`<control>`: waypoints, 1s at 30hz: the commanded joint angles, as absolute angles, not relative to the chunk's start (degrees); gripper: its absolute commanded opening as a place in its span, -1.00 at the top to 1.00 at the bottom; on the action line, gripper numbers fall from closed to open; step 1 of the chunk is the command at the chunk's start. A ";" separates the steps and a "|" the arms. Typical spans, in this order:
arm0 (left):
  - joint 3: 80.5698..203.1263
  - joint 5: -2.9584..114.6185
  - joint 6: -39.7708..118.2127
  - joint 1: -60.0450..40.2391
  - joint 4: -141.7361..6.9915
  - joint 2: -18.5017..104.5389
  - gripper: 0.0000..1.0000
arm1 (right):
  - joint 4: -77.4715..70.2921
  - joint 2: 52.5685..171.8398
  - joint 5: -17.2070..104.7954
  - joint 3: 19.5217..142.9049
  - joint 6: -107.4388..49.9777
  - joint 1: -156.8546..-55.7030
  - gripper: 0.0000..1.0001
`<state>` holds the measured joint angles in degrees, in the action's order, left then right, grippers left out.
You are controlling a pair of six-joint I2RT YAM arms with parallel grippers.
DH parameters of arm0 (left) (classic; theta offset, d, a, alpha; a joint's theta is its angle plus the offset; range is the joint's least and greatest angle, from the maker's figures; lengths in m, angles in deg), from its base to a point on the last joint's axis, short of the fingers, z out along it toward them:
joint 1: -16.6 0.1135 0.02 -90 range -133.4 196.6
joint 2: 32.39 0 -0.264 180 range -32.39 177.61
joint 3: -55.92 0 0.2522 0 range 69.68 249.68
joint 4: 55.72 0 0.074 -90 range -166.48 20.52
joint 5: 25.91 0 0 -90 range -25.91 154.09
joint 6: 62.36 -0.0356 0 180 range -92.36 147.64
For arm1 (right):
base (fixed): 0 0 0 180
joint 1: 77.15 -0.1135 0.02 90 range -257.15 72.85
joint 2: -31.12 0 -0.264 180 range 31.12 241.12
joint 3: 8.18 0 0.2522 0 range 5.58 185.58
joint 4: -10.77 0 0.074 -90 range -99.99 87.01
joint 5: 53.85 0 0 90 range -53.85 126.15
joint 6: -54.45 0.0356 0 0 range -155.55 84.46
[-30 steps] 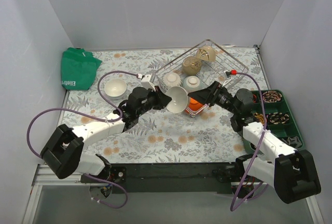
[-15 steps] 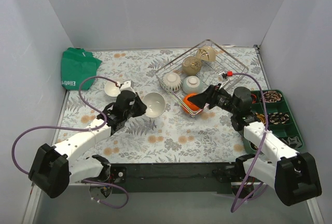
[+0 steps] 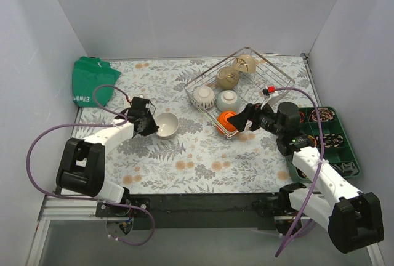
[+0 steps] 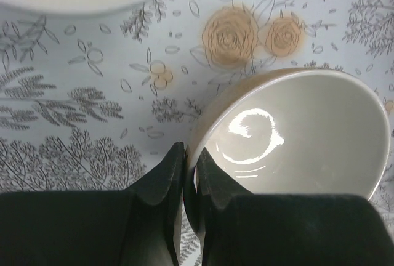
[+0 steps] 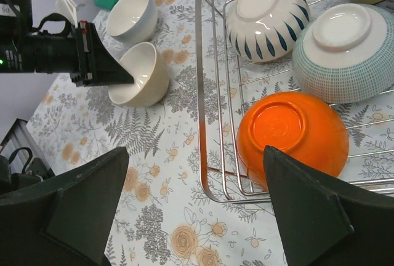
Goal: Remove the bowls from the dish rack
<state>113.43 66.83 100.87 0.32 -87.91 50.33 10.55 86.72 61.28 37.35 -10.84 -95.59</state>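
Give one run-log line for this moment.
left end effector: shut on cream bowl | right end effector: open, facing orange bowl in dish rack

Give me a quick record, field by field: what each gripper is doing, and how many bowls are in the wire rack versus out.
Silvery wire dish rack: five bowls visible inside
Left gripper: fingers shut on the rim of a glossy cream ceramic bowl, outside the rack
Right gripper: open, above an upturned round orange bowl
Bowls out: two, the cream one and a plain white round bowl beside it
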 commanded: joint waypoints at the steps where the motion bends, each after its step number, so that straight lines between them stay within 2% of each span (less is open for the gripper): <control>1: 119.59 64.35 98.84 2.01 -85.91 52.59 1.00 | 9.49 85.97 60.32 39.59 -14.01 -95.52 -0.97; 11: 122.33 65.59 97.08 4.38 -84.60 57.34 1.00 | 9.05 86.67 59.71 39.33 -14.89 -95.52 -0.97; 15: 122.76 64.80 96.81 4.73 -83.28 59.02 0.83 | 9.05 87.28 60.15 39.33 -15.07 -95.52 -0.97; 23: 124.43 64.44 96.90 4.82 -84.94 57.27 0.20 | 8.96 87.29 60.76 38.98 -15.51 -95.52 -0.97; 24: 124.35 64.62 96.90 4.82 -85.55 56.48 0.04 | 8.96 87.29 60.85 39.15 -15.59 -95.52 -0.97; 26: 124.08 65.06 96.73 4.82 -86.17 53.76 -0.13 | 8.52 87.11 60.76 39.94 -16.12 -95.52 -0.97; 27: 123.91 65.58 96.55 4.82 -86.87 52.79 -0.30 | 8.26 87.11 60.68 40.21 -16.30 -95.52 -0.97; 30: 124.17 66.98 95.41 4.82 -88.71 48.66 -0.57 | 6.85 86.85 59.63 41.96 -18.40 -95.52 -0.97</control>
